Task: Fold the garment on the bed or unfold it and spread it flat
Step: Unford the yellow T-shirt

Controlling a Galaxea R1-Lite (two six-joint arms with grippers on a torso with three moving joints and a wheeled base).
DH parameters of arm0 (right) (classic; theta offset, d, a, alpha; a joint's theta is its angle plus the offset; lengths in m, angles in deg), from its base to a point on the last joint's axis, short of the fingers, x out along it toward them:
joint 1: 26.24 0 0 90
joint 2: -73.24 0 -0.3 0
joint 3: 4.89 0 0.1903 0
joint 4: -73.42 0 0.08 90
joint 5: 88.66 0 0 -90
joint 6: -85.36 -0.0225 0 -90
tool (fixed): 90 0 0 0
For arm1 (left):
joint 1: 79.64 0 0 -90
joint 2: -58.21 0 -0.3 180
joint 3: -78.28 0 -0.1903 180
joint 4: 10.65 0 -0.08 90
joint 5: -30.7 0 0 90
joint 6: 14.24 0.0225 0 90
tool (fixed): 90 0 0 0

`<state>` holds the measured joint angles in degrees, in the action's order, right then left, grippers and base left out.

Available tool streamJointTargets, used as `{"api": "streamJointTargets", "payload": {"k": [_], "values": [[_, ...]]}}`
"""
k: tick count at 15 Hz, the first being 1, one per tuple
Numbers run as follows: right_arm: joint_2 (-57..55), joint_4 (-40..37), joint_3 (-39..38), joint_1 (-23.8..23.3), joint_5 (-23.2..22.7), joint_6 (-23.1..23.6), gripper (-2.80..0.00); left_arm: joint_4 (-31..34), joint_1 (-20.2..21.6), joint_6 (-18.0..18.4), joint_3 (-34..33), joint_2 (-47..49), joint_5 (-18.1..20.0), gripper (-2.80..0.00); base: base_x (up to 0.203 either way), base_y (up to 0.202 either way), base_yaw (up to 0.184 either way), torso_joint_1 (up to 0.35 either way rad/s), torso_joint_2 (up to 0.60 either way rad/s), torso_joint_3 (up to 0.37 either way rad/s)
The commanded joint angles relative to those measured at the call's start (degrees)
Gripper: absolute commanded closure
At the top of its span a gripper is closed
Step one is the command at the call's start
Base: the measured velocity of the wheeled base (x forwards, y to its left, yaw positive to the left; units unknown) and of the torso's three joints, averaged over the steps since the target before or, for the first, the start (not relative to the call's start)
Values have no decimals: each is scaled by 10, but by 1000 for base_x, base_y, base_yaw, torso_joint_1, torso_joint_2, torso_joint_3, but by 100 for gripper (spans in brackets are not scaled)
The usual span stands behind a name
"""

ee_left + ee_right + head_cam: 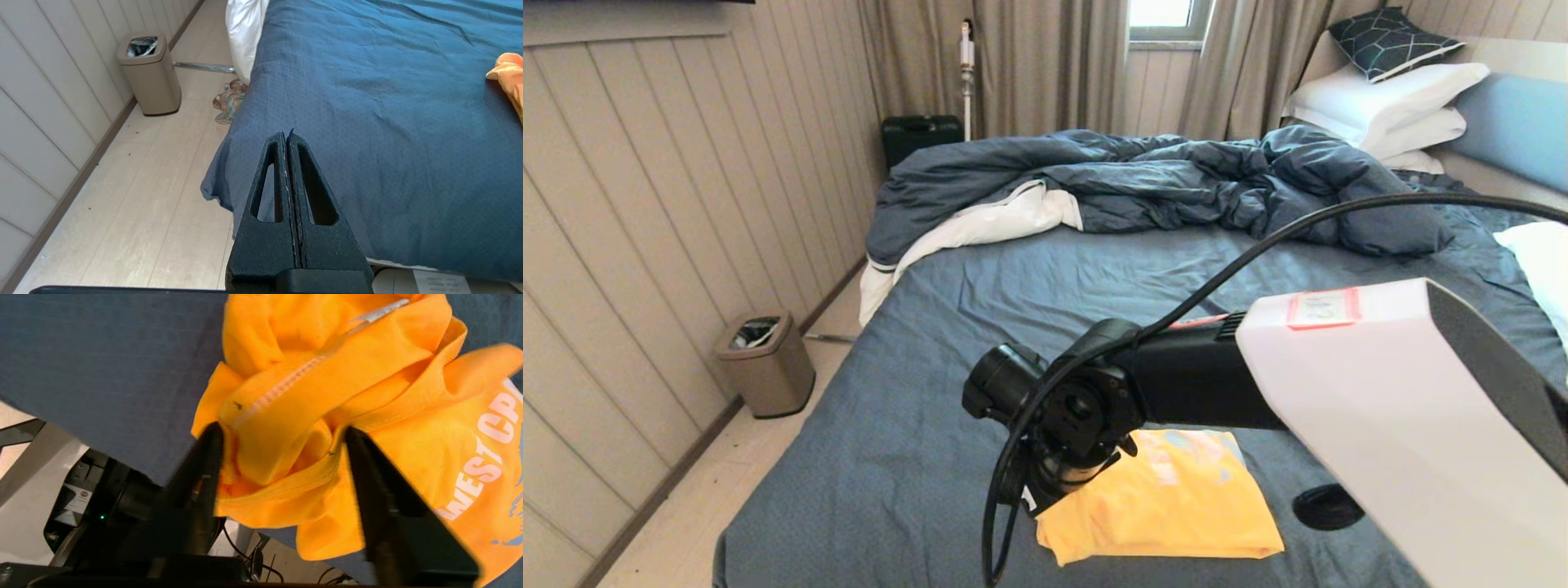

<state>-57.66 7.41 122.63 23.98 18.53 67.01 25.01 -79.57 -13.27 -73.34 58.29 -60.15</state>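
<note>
The garment (1176, 498), a yellow T-shirt with pale lettering, lies folded into a thick pad near the front edge of the bed (1013, 286). My right gripper (1054, 490) points down at the pad's front left corner. In the right wrist view its jaws (282, 430) stand apart on either side of a bunched fold of the garment (408, 367), and both fingers press against the cloth. My left gripper (287, 134) hangs shut and empty over the bed's (367, 122) left front corner, well away from the garment (508, 71).
A rumpled dark blue duvet (1176, 180) covers the far half of the bed, with white pillows (1388, 98) at the far right. A beige bin (765, 363) stands on the floor by the left wall. A black round part of my arm shows beside the garment.
</note>
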Motion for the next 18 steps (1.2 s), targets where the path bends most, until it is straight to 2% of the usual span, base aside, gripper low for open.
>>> {"api": "streamJointTargets", "payload": {"k": [1,7,10,15,18], "values": [[2,-2,-3,-5,1,-1,0,2,0,0,0,0,0,0,0,0,0,0,0,0],[64,-3,-35,-25,9,-17,0,2,-1,0,1,0,0,0,0,0,0,0,0,0],[130,-3,-68,-63,9,-18,0,2,0,0,1,0,0,0,0,0,0,0,0,0],[217,0,-139,-169,7,-8,0,2,0,0,1,0,0,0,0,0,0,0,0,0],[257,3,-174,-253,2,14,0,2,0,0,1,0,0,0,0,0,0,0,0,0]]}}
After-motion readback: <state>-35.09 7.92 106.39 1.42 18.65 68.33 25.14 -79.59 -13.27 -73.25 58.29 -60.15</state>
